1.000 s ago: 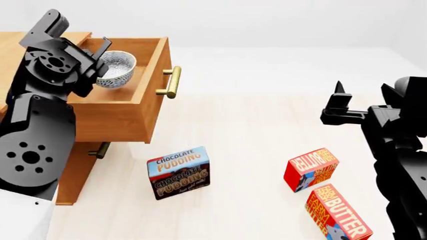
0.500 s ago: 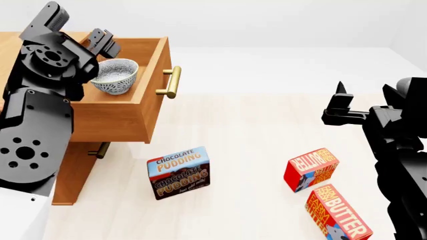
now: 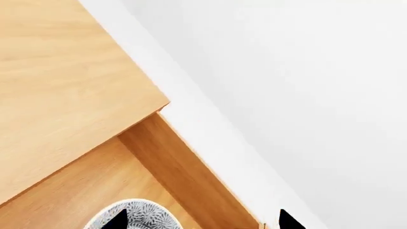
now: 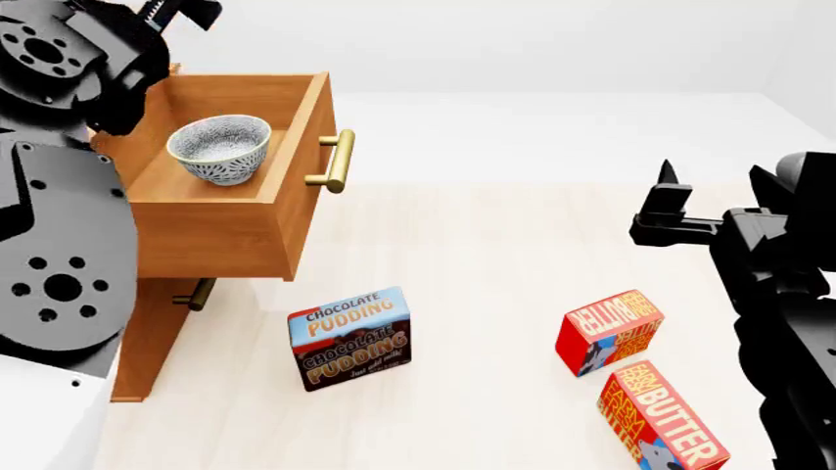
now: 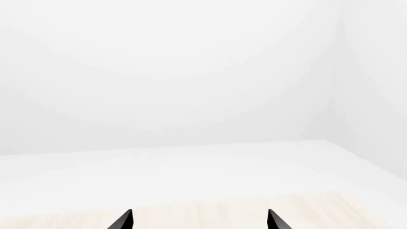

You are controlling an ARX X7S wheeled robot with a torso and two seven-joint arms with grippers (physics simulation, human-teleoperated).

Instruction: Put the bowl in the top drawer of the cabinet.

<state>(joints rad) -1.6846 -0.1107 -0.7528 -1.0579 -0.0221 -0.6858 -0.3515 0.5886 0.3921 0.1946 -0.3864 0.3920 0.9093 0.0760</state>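
The speckled white-grey bowl (image 4: 219,149) sits upright inside the pulled-out top drawer (image 4: 209,233) of the orange-brown cabinet (image 4: 141,348), with nothing holding it. My left gripper (image 4: 183,10) is raised above and behind the drawer, open and empty. In the left wrist view the bowl (image 3: 135,215) shows below the open gripper (image 3: 202,223), beside the drawer's side wall (image 3: 190,176). My right gripper (image 4: 667,201) hovers over the floor at the right, open with nothing between its fingers (image 5: 275,220).
The drawer's brass handle (image 4: 332,162) sticks out toward the room. A chocolate pudding box (image 4: 350,338) stands in front of the cabinet. A red box (image 4: 609,331) and a butter box (image 4: 660,416) lie at the lower right.
My left gripper has let go of the bowl and lifted up and back out of the drawer. The bowl now rests in the drawer. The right arm has not moved.
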